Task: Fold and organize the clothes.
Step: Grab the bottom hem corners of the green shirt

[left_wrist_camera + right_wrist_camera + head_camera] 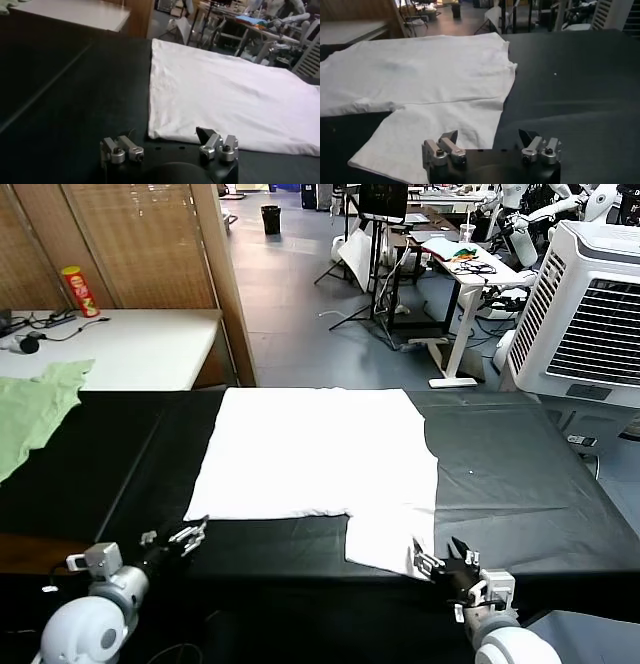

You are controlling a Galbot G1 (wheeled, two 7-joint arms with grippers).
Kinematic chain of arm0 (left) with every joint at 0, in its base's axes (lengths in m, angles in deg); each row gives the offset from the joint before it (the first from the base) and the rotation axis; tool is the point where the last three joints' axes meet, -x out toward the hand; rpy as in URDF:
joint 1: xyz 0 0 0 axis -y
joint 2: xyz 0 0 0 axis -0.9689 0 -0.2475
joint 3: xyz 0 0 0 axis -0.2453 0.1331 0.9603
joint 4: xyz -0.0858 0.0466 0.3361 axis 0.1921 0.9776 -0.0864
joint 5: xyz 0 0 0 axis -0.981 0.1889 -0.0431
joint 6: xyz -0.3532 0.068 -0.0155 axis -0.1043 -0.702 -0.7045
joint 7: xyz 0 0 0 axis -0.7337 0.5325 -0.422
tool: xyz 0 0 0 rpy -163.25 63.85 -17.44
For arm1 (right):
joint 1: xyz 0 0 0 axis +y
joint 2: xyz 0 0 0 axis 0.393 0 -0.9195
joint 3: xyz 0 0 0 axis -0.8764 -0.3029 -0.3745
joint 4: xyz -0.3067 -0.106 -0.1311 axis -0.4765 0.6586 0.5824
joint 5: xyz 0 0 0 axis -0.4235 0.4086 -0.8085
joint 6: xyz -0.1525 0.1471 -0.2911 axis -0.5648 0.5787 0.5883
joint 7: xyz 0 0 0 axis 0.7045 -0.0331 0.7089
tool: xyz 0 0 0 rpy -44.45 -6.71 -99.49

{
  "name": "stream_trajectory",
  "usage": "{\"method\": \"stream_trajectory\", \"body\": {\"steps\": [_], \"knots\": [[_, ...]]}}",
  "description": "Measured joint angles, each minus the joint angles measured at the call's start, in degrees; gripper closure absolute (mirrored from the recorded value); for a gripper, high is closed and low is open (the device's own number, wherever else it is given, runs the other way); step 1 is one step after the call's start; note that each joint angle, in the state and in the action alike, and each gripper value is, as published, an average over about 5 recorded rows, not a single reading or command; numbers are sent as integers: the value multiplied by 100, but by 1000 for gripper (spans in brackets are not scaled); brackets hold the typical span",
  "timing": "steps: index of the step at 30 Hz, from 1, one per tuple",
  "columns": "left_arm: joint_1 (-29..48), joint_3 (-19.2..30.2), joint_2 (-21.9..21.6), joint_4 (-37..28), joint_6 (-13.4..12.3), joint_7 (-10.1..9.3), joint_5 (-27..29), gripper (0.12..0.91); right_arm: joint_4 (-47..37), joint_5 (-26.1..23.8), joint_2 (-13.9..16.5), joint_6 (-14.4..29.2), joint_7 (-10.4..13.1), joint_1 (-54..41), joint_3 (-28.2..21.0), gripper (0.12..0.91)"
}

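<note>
The clothes are one white T-shirt [315, 449] lying flat, plain side up, on the black table [520, 474]. One sleeve [385, 539] sticks out toward the near edge. My left gripper [188, 536] hovers open at the near edge, just in front of the shirt's near left corner. In the left wrist view, the left gripper [160, 140] holds nothing, and the shirt's edge [170, 134] lies just beyond its fingers. My right gripper [440, 562] is open beside the sleeve's near corner. In the right wrist view, the right gripper [487, 136] is empty, with the sleeve [435, 130] under one finger.
A pale green garment [35, 409] lies at the table's far left. Behind it a white table [140, 344] carries a red can [80, 291] and cables. A white air cooler [590, 304] stands at the back right, with desks and stands [450, 254] beyond.
</note>
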Motion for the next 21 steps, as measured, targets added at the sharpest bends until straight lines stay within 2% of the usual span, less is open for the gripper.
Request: {"method": "stream_trajectory", "body": {"steps": [3,5,9,12,16,19,21], "knots": [[25,35,20,-44,-25,1,30,232,-22,-54,-19,-4,17,6,-23,233],[58,69,44,-89,-48,3,51,232,-35,-105,-40,-9,30,21,-49,269],[120,116,87,-170,-103,13,65,260,-52,-151,-70,-15,52,59,-96,435],[146,142,106,-218,-144,34,67,376,-70,-152,-75,-20,71,65,-107,597],[164,181,126,-262,-170,75,92,606,-80,-154,-83,-25,95,64,-104,816],[178,210,154,-284,-188,98,127,773,-46,-168,-98,-29,122,94,-90,897],[170,222,172,-272,-207,108,155,854,4,-184,-108,-46,150,141,-60,904]]}}
